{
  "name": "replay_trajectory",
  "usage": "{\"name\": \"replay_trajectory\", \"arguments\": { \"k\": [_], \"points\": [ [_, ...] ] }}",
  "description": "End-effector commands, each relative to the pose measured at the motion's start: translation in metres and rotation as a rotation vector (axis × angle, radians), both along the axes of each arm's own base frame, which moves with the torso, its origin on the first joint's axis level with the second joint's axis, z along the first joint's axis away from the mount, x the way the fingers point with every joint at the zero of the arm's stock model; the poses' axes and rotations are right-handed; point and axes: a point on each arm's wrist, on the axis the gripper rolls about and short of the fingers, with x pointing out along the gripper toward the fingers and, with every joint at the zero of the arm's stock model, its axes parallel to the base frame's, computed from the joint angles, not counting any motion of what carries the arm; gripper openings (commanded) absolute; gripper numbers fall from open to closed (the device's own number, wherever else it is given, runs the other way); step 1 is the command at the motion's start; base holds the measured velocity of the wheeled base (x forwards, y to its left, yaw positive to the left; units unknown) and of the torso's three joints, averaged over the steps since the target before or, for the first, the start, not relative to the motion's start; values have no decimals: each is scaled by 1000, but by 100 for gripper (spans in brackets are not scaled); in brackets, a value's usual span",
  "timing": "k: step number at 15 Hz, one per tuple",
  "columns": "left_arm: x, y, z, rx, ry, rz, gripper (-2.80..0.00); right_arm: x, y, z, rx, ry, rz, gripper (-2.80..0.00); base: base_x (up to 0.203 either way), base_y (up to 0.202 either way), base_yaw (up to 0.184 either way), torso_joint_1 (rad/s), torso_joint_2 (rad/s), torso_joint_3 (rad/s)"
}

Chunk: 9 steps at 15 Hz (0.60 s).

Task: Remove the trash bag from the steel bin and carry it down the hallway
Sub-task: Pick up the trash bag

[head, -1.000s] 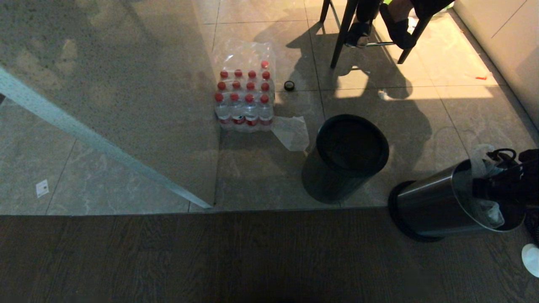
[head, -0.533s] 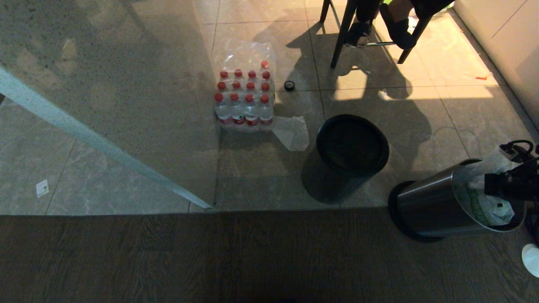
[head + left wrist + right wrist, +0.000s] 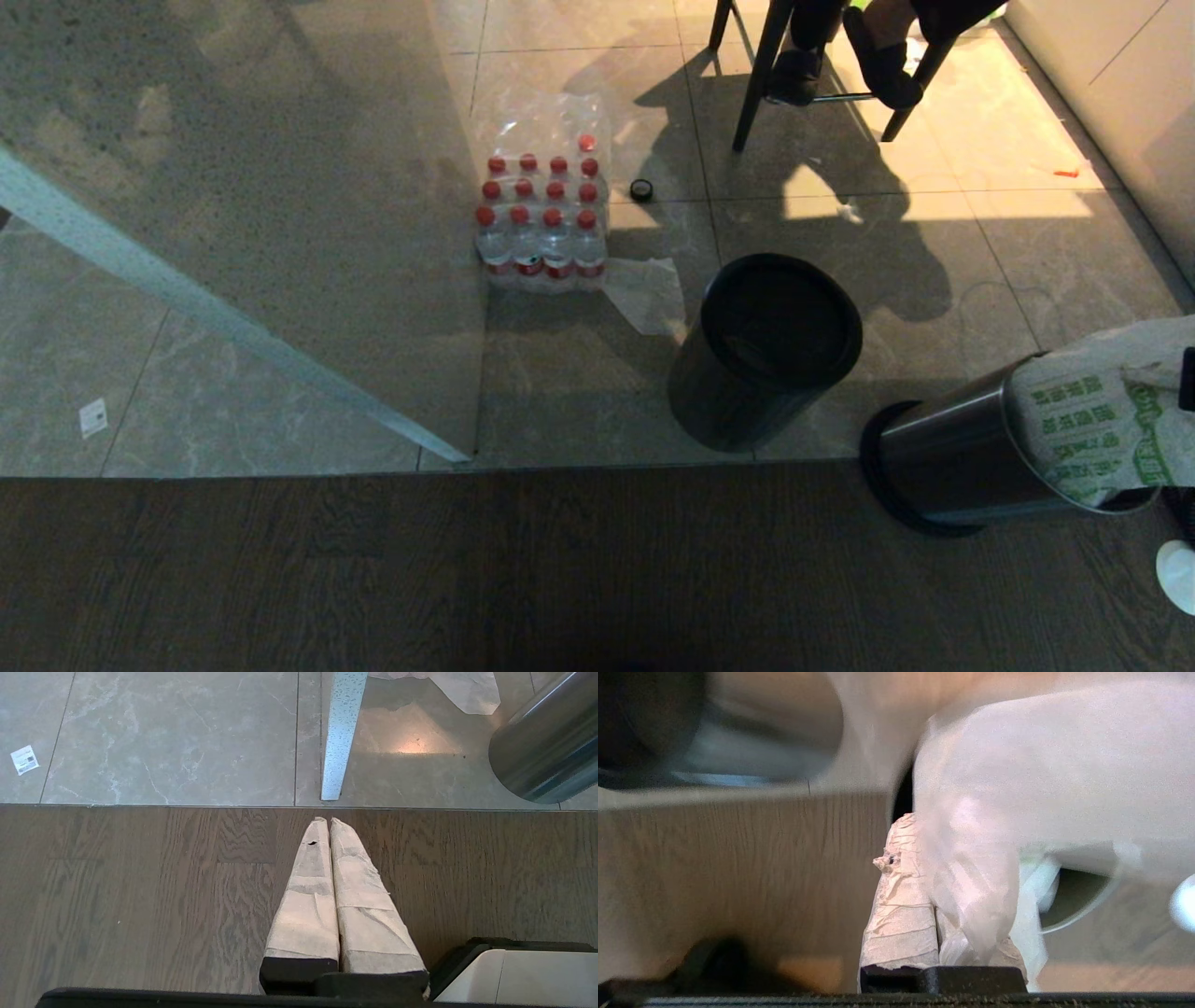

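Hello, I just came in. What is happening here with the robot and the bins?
The robot is pulling a trash bag out of a steel bin that leans on the wooden floor at its right. Its right gripper is shut on the thin white plastic, and much of the bag is already out of the bin's mouth. The left gripper hangs shut and idle over the floor. A second, black bin stands upright nearby.
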Motion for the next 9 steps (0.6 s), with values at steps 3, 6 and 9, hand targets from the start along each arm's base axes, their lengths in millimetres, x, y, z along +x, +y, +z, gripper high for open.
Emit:
{"name": "replay_trajectory", "arguments": {
  "k": [3, 6, 9],
  "points": [
    [0, 0, 0, -1, -1, 0, -280, -66, 41, 74, -173, -241, -17, -280, 0, 0, 0, 0, 0, 0],
    [0, 0, 0, -1, -1, 0, -280, -110, 69, 96, -251, -338, -39, -280, 0, 0, 0, 0, 0, 0],
    [0, 0, 0, -1, -1, 0, -280, -150, 98, 105, -320, -422, -55, -280, 0, 0, 0, 0, 0, 0]
  ]
}}
